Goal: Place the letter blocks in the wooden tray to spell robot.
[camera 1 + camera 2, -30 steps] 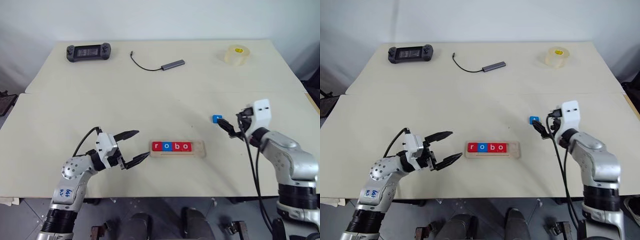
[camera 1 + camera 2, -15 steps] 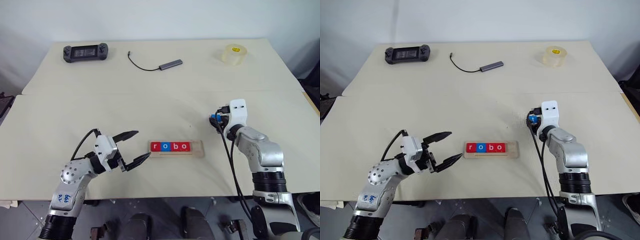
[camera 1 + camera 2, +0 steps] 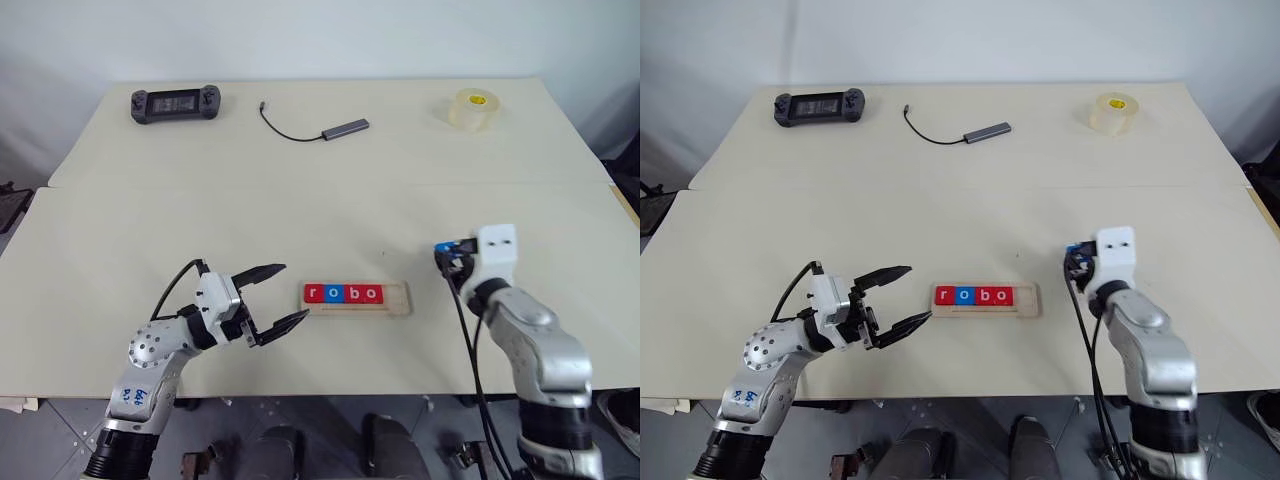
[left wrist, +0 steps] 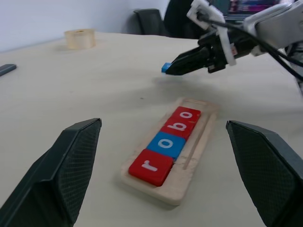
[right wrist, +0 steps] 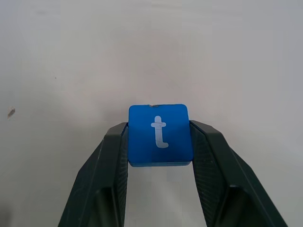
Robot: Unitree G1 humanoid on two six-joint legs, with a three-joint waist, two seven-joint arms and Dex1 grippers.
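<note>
Right hand (image 5: 158, 137) clamped on blue t block (image 5: 160, 135), one finger (image 5: 111, 161) pressing each side, held clear above the tabletop (image 3: 300, 200). Left hand (image 3: 280, 297) spread wide, gripping nothing, tips just beside the near end of the tray (image 3: 398, 297). Tray between the two hands, holding r (image 4: 150, 166), o (image 4: 168, 143), b, o blocks (image 4: 184, 117); last slot, nearest the right hand, bare.

We saw bare table between the right gripper (image 3: 447, 256), which pinched the blue t block (image 5: 160, 135), and the wooden tray (image 3: 400, 298), nothing lying in that path. The tray's right end slot looked vacant, though we couldn't be sure. The left gripper (image 3: 282, 295), fingers spread, crowded the tray's left end.
</note>
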